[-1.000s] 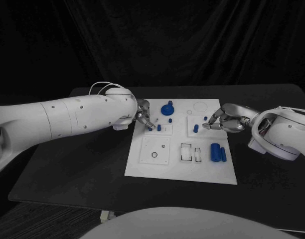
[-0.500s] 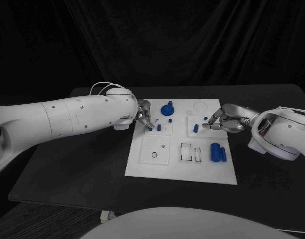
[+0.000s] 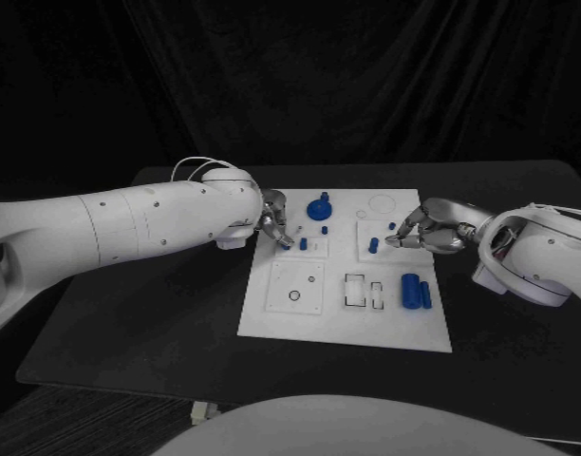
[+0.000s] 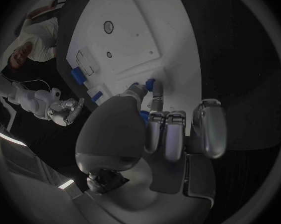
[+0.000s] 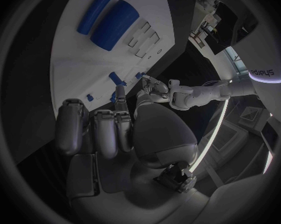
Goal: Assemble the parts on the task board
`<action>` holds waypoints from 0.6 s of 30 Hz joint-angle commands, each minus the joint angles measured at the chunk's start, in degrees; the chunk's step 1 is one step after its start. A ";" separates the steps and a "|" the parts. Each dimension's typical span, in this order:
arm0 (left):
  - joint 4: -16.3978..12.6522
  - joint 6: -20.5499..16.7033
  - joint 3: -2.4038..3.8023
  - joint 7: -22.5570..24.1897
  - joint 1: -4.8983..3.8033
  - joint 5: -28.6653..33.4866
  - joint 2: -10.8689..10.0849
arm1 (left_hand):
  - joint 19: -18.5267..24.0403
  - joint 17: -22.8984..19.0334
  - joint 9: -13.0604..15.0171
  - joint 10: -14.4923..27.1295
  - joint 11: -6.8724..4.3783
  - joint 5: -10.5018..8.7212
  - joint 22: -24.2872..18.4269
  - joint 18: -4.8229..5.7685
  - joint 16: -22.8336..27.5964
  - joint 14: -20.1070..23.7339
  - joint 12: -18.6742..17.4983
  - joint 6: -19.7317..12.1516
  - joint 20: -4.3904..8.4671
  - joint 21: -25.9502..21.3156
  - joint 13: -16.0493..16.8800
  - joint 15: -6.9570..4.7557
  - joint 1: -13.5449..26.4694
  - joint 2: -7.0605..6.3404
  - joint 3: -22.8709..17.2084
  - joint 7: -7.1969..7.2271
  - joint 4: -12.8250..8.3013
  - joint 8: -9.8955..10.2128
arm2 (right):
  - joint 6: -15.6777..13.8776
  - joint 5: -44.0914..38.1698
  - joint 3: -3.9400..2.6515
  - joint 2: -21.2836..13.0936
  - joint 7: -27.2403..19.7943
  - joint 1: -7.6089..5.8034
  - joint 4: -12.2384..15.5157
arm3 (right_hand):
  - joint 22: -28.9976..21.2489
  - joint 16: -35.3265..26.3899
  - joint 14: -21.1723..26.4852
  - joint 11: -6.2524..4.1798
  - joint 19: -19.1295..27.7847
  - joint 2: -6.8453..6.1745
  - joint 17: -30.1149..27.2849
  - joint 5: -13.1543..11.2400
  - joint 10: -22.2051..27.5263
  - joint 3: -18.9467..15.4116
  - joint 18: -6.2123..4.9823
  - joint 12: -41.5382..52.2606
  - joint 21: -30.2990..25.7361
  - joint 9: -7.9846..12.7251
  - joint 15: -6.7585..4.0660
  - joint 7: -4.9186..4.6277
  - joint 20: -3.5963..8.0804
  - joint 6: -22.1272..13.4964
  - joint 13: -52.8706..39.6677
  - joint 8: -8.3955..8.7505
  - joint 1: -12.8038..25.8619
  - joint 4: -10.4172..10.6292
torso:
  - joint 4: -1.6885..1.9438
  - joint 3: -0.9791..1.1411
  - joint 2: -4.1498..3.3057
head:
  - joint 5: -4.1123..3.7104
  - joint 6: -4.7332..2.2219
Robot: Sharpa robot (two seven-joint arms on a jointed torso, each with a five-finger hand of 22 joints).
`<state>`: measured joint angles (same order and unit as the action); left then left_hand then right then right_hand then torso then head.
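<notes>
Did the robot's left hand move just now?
No. The silver left hand stays put at the left edge of the white task board, fingers beside the same small blue peg.

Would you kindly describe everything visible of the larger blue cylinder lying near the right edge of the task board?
The larger blue cylinder is a smooth, matte, plastic-looking piece with flat ends. It lies on its side on the white task board, near the board's right edge and towards the robot, its long axis running away from the robot. A thinner blue rod lies parallel right beside it, on the outer side; whether they touch cannot be told. Neither hand touches it.
</notes>
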<state>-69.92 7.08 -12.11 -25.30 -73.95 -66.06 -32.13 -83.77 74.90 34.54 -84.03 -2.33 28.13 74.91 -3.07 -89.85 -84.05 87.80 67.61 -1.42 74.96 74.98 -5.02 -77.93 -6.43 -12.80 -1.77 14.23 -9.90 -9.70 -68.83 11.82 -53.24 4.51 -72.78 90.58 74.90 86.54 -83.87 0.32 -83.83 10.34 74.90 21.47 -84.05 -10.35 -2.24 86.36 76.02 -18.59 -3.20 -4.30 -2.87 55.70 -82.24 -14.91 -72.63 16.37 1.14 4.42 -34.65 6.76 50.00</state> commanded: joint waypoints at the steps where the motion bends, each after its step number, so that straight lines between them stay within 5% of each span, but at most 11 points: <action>1: -0.26 -0.54 -0.01 0.37 0.22 0.66 0.19 | -0.22 15.10 0.94 -4.72 -0.16 0.35 10.91 -0.08 -0.15 -5.95 -0.01 -0.42 0.21 0.08 13.48 -0.22 0.27 -0.77 -8.30 0.08 -7.71 -0.76 | 0.64 -0.07 -0.03 0.03 0.46 0.15 -0.02 | 10.57 -0.32 -4.13 -0.35 0.44 0.03 7.32 0.29 -1.71 -0.38 -1.17 -0.16 -0.35 0.09 -0.39 -0.13 0.08 0.31 0.63 0.31 -0.58 -0.09 | -0.02 0.00 0.04 | 0.04 0.00; 18: -0.52 -1.13 0.00 0.20 0.23 0.67 0.00 | -0.48 15.10 3.79 -4.92 -0.25 2.37 10.99 -0.02 -0.15 -5.95 0.25 -0.75 0.36 0.37 13.66 -0.37 2.16 -2.10 -12.56 0.05 -10.74 -2.58 | 0.79 -0.07 -0.03 0.10 0.52 0.17 -0.14 | 10.46 -0.42 -4.07 -0.35 0.59 0.03 7.12 0.31 -1.63 -0.37 -1.25 -0.24 -0.68 0.09 -0.39 -0.13 0.08 0.30 0.79 0.32 -0.62 -0.11 | 0.03 0.00 0.01 | 0.10 0.00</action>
<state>-70.16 6.45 -12.15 -25.51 -73.86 -66.01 -32.22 -83.77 74.90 38.26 -84.04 -2.31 30.29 74.91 -3.07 -89.85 -84.05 87.80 67.23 -1.42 74.96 74.98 -5.01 -76.15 -8.29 -15.22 -1.74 13.19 -12.11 -9.40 -68.83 11.82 -53.15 4.54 -72.75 90.42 74.95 86.31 -84.03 0.33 -83.62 10.35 74.90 21.47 -84.04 -10.35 -3.16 86.39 75.54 -18.59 -3.26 -4.30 -2.66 55.69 -82.24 -14.92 -72.64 16.37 1.14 4.42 -34.65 6.81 50.00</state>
